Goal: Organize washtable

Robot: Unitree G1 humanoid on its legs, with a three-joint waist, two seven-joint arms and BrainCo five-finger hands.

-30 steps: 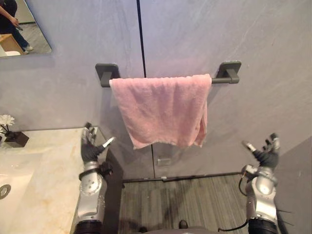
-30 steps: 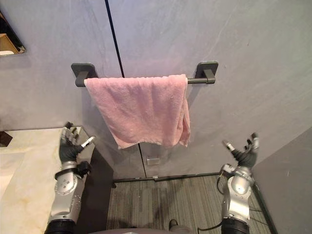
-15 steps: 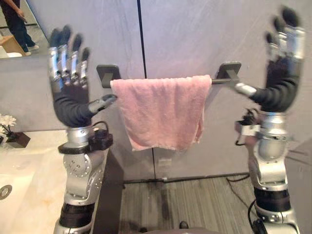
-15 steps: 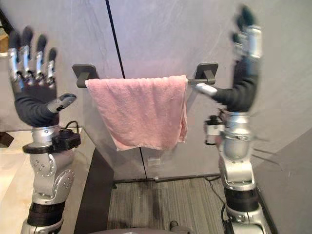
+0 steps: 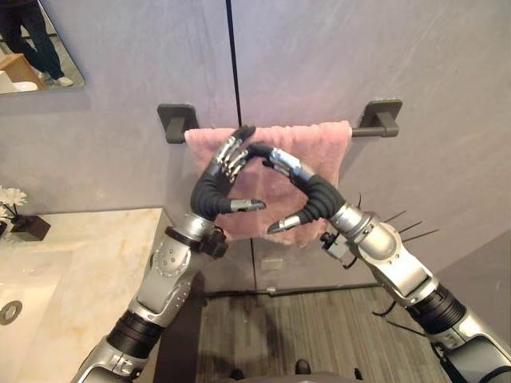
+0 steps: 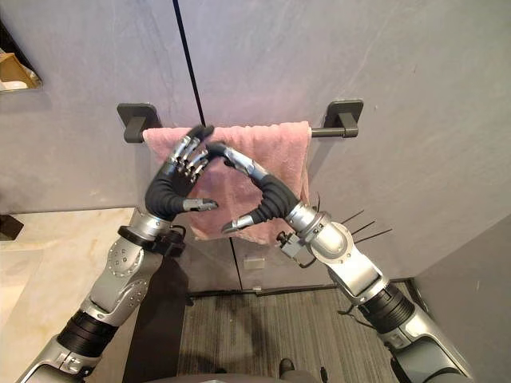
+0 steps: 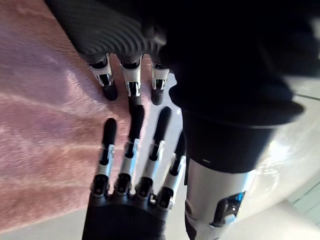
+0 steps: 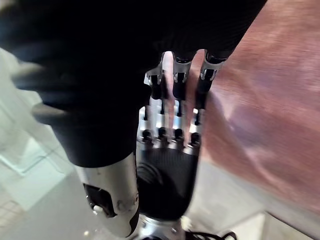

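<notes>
Left eye view: left robot hand [image 5: 209, 191], right robot hand [image 5: 316, 196] arched; fingertips [image 5: 244, 132] meeting

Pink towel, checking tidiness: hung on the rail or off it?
Hung: the pink towel drapes over the dark towel rail.

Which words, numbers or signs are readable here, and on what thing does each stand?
None can be read. The towel, the bar and the counter carry no print.
A small plate low on the wall is too small to tell.
</notes>
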